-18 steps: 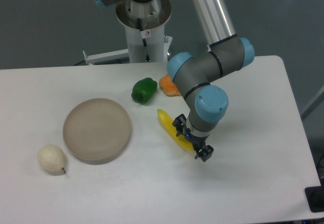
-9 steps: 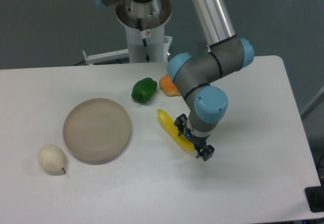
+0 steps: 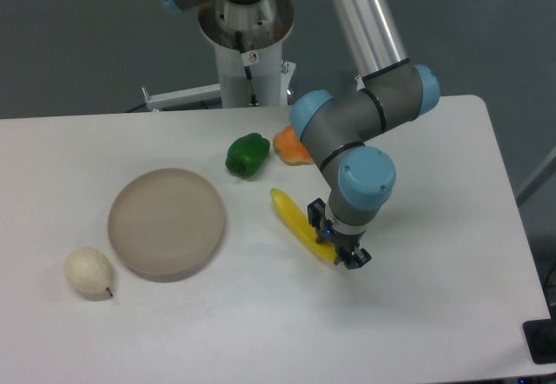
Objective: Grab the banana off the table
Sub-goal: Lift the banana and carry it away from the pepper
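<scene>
1. A white table [image 3: 434, 314] with rounded corners stands before a grey floor; the robot's pedestal rises behind its far edge.
2. The gripper [image 3: 335, 237] points down at the table, its two dark fingers pinched around the lower end of the banana [image 3: 291, 219].
3. The yellow banana lies slantwise on the table, right of a round beige plate [image 3: 166, 222].
4. Judged step: grasp made; next comes a straight lift, keeping the hold firm.
5. Farther off: green pepper [image 3: 248, 155], orange fruit [image 3: 288, 143], pale pear [image 3: 89, 272].

banana [image 3: 291, 219] lower end hidden behind gripper [image 3: 335, 235]
</scene>
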Controlling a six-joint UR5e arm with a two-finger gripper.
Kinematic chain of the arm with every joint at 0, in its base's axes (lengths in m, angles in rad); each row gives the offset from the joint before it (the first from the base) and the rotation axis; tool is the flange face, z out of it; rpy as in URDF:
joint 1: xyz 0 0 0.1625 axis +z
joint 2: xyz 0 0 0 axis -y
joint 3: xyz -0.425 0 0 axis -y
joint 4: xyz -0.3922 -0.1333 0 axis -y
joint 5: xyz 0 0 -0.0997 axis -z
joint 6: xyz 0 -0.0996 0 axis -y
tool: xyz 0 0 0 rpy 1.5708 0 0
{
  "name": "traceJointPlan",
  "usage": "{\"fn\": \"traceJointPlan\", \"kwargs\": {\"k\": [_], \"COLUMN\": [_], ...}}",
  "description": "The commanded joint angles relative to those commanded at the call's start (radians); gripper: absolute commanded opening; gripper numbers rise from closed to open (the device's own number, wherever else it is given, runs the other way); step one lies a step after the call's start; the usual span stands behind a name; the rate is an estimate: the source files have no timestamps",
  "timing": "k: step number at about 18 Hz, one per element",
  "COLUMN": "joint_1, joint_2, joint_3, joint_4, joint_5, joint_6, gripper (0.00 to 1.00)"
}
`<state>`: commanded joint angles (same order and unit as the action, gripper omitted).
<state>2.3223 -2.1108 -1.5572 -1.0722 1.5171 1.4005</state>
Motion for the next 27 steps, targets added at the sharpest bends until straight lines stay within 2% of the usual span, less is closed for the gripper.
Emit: {"fn": "traceJointPlan", "kwargs": {"k": [2, 4, 6, 8, 11, 13, 15, 17, 19, 27], "joint_1": [0.003, 0.02, 0.04, 0.058, 0.087, 0.124, 0.141, 0.146, 0.146, 0.144], "joint_2": [0.003, 0.005, -0.001, -0.014, -0.034, -0.069, -0.089, -0.139, -0.158, -0.164], "joint_3": [0.018, 0.064, 0.159, 0.23, 0.281, 0.353, 0.393, 0.454, 0.476, 0.474], "joint_4": [-0.012, -0.075, -0.171, -0.222, -0.229, -0.23, -0.239, -0.242, -0.246, -0.242], "joint_5": [0.002, 0.002, -0.002, 0.003, 0.003, 0.003, 0.002, 0.002, 0.003, 0.011], "joint_6": [0.002, 0.0, 0.0, 0.0, -0.002, -0.003, 0.0, 0.0, 0.0, 0.0], "gripper": [0.03, 0.03, 0.03, 0.03, 0.03, 0.0, 0.0, 0.0, 0.0, 0.0]}}
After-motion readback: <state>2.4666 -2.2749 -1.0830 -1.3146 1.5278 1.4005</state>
